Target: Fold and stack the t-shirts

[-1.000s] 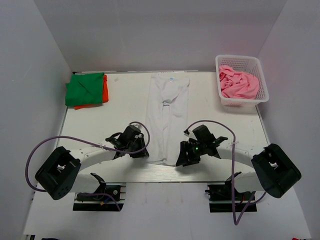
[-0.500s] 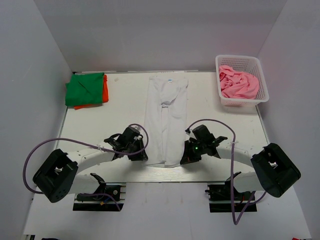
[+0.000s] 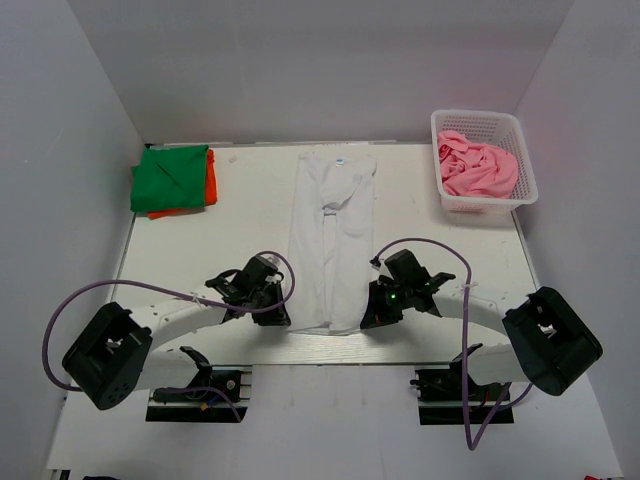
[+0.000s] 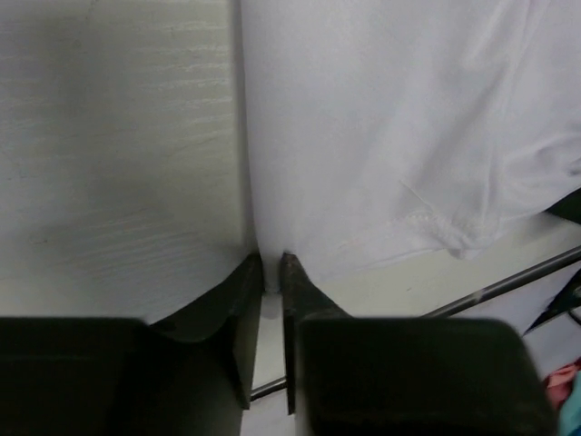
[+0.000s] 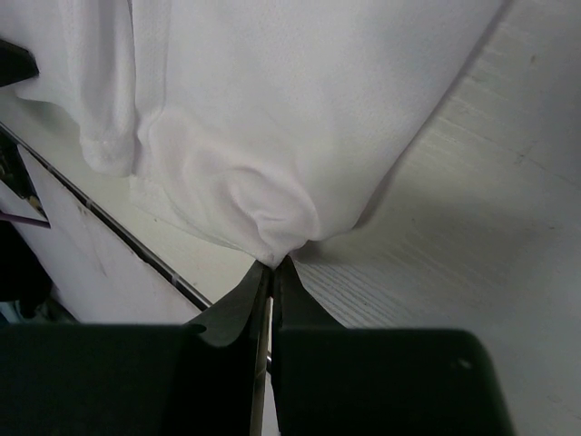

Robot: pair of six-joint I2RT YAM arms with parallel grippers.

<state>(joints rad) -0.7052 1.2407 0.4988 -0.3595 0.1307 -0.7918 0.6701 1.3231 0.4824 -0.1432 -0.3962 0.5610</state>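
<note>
At the table's (image 3: 200,250) near edge, around 6 o'clock, both arms work the hem of the white t-shirt (image 3: 330,240). The left gripper (image 3: 274,312) sits on the hem's 7 o'clock corner. Its wrist view shows the fingers drawn to a narrow slit with the cloth edge running into it, so it appears to pinch the shirt. The right gripper (image 3: 368,318) is at the 5 o'clock corner, its jaws closed on a small puckered peak of fabric. The shirt is already narrowed into a long strip, sleeves tucked in, running from the grippers toward 12 o'clock, where its blue neck label (image 3: 343,158) shows.

The step in hand looks like tugging the hem toward the near edge to straighten the strip. Next, both pinched corners should stay low and move slightly toward 6 o'clock, level and evenly spaced, so the hem lies straight before the grippers let go.

Farther off, the green t-shirt (image 3: 170,178) lies folded on the orange t-shirt (image 3: 211,185) at 10 o'clock. The pink t-shirt (image 3: 478,168) is crumpled in the basket (image 3: 480,120) at 2 o'clock, not yet folded.
</note>
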